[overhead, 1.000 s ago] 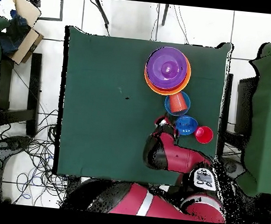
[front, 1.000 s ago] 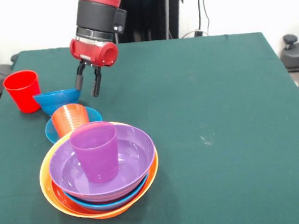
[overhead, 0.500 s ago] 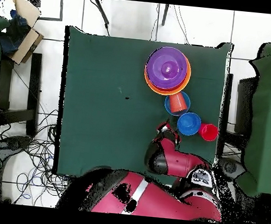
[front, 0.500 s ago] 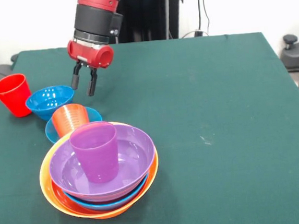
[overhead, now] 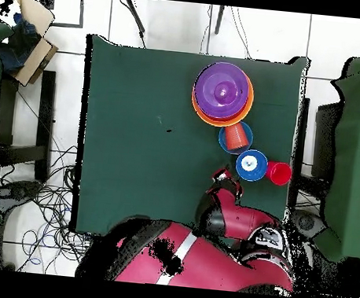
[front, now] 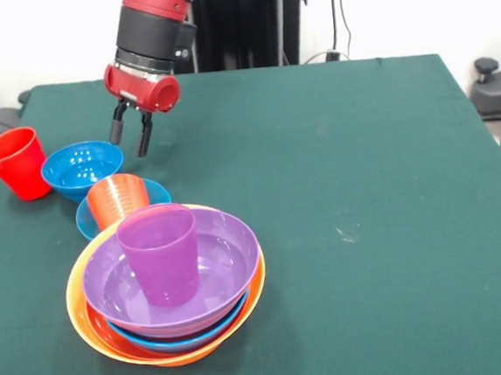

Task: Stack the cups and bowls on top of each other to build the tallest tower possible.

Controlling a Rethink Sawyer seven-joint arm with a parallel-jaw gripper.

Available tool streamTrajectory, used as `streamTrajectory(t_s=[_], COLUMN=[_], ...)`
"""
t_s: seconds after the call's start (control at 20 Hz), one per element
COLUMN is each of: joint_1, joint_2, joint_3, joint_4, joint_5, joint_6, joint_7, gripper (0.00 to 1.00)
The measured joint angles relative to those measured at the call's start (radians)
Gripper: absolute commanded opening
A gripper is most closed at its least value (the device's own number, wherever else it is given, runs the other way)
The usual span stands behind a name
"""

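A green table fills the scene, with a white wall and cables behind it. Nearest the camera, well in front of the gripper, stands the tower: a yellow-orange bowl outermost, a light blue bowl showing under the purple bowl, and a purple cup upright inside. Just behind it an orange-red cup sits in a small blue bowl, touching the tower's rim. Further back, just below and beside the fingers, is a loose blue bowl, with the red cup beside it, near the table edge.

The gripper hangs empty above the table, its two fingers fully open and pinching nothing.

This looks like a pause between picks. The next move likely calls for settling over the loose bowl's rim or the red cup and closing on a wall. The two stand close together, so a descent on either risks nudging the other.
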Motion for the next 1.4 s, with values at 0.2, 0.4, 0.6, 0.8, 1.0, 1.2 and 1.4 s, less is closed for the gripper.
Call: streamTrajectory(t_s=[0.2,0.4,0.6,0.8,1.0,1.2,1.4], joint_1=[-0.006,-0.007,-0.007,-0.013,-0.038,-0.069,-0.127], joint_2=[-0.013,-0.026,-0.056,-0.102,-0.145,-0.164,-0.165], joint_3=[0.000,0.000,0.001,0.018,0.062,0.105,0.171], joint_4=[0.000,0.000,-0.001,-0.003,-0.012,-0.022,-0.022], joint_5=[-0.010,-0.011,-0.011,-0.020,-0.059,-0.108,-0.158], joint_6=[0.000,0.000,0.024,0.122,0.231,0.278,0.278], joint_7=[0.000,0.000,0.000,0.000,0.000,0.000,0.000], gripper=[1.00,1.00,1.00,1.00,1.00,1.00,1.00])
